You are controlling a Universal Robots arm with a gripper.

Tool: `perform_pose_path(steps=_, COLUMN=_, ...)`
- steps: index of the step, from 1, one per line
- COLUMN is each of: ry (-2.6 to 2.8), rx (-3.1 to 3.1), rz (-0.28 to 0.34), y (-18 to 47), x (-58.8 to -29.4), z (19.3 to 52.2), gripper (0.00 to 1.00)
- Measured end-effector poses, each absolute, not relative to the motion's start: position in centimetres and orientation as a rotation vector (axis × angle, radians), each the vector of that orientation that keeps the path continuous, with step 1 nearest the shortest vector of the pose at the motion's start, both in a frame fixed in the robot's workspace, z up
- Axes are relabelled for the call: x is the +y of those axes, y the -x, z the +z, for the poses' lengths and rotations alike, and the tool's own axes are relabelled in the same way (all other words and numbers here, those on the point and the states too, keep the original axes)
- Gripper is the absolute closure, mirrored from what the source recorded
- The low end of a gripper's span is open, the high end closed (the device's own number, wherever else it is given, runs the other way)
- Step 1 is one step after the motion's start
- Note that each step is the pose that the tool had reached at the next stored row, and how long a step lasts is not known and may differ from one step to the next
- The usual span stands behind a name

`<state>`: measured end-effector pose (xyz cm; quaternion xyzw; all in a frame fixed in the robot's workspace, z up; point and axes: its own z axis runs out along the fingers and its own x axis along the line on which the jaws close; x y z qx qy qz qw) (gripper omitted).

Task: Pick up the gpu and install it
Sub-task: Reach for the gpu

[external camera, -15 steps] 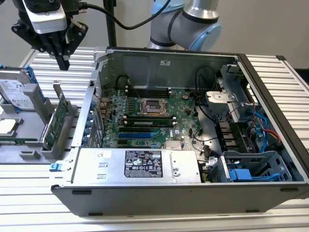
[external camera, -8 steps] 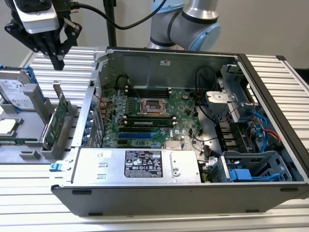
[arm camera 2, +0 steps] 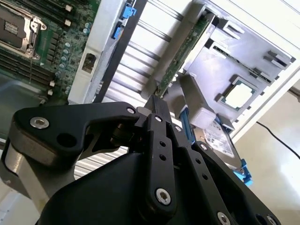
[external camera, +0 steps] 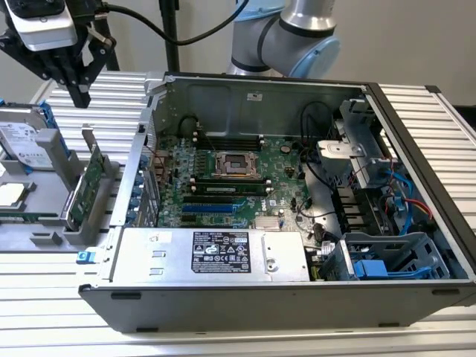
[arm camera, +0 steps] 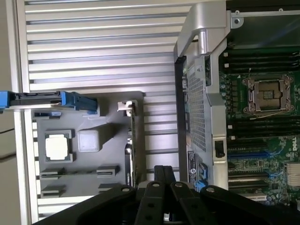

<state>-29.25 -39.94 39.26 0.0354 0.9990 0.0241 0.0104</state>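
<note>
High at ten o'clock in the exterior view, the hand (external camera: pixel 78 94) hangs over the slatted metal surface (external camera: pixel 111 97), its black fingers pointing down. They are drawn together at the tips and have hold of nothing; both wrist views show the same closed, empty fingers.

Toward six o'clock from the hand, and clear of it, the gpu (external camera: pixel 88 182) stands on its long edge in a slot of a grey holder (external camera: pixel 41 223). Its green board faces the computer case (external camera: pixel 245 97). In the first wrist view the card (arm camera: pixel 133 140) shows as a thin upright strip along the side of the holder (arm camera: pixel 79 183) nearest the case, with a silver bracket at one end.

At about eight o'clock from the hand in the exterior view, a hard drive (external camera: pixel 22 145) with blue rails stands in the same holder, and a square processor chip (external camera: pixel 9 195) lies flat below it.

The open case fills the picture from three o'clock to five o'clock of the hand. A green motherboard (external camera: pixel 223 186) lies in its floor, and a silver power supply (external camera: pixel 216 253) runs along its near side.
</note>
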Motion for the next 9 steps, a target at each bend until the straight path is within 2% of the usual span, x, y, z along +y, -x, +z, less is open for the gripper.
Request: perform_pose_path(steps=9, ry=-0.11, rx=3.118, rz=0.075, y=30.6, x=-40.0, z=39.3, gripper=1.0)
